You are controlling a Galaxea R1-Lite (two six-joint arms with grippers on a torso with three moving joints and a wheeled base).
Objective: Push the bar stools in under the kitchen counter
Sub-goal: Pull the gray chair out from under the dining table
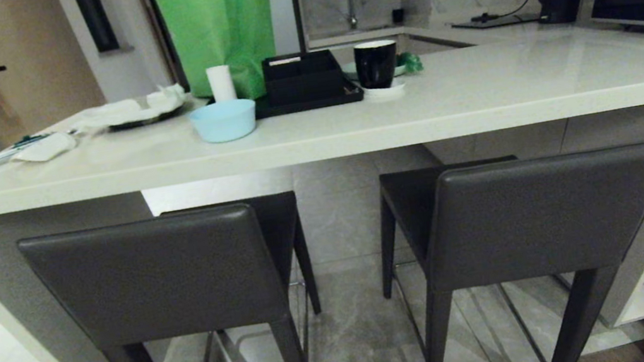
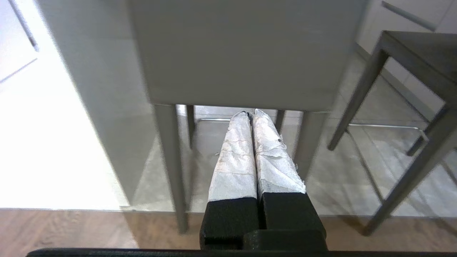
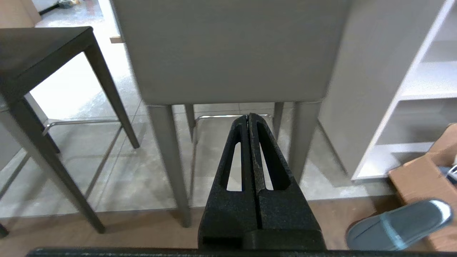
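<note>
We face two bar stools, the left stool and right stool, standing partly out from under the table. Our left hand and right hand each hang behind a backrest, fingers clenched together, touching and holding nothing.

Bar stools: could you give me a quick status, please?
Left gripper and right gripper shut, empty, behind the backrests. Both bar stools out from kitchen counter. Nothing blocking.
</note>
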